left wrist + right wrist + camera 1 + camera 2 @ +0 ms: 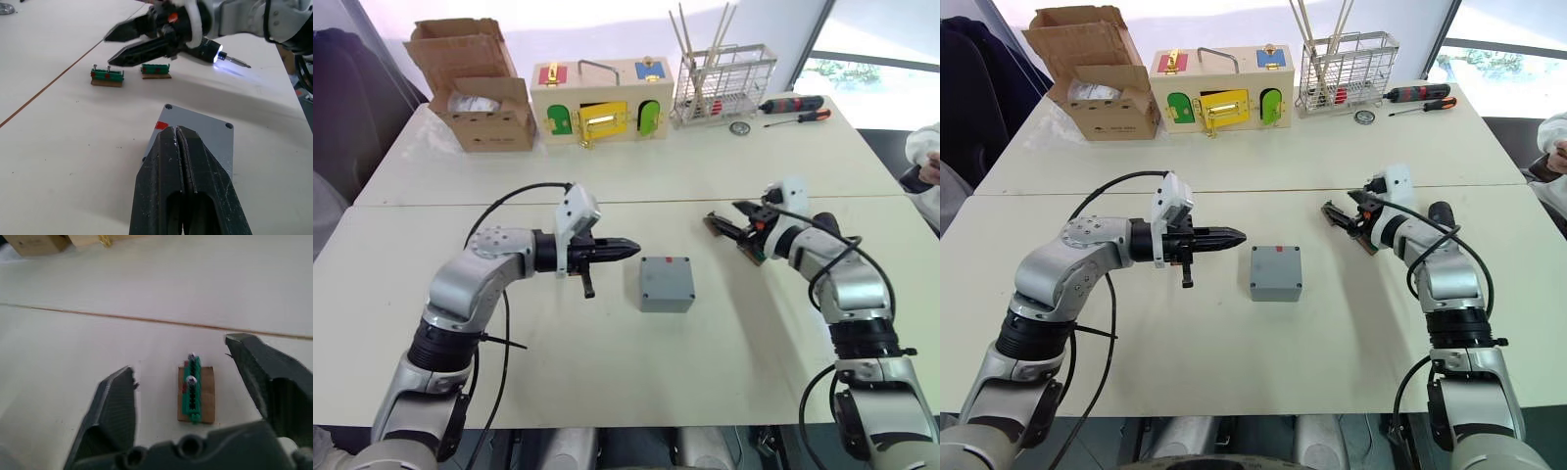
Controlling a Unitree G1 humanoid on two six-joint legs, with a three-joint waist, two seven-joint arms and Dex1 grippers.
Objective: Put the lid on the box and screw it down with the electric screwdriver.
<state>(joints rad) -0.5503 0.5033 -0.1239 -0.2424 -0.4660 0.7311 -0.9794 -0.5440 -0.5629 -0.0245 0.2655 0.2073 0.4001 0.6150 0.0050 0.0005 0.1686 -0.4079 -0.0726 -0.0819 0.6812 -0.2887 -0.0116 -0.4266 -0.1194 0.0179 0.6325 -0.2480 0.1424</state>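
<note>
Box (1276, 273), lidded, mid-desk (1234, 372), edges free; left gripper (1234, 236) clenched at ten o'clock, right gripper (1337, 213) spread at two.

Robotics lab, bench set-up.
Two pale tables (431, 166) pushed together under a window. At 12 o'clock: wooden latch box (601, 101) with coloured doors; at 11, open carton (478, 85); at 1, wire rack (723, 84) and hand screwdrivers (793, 105). Terminal blocks (107, 77) on small boards lie mid-table.
</note>
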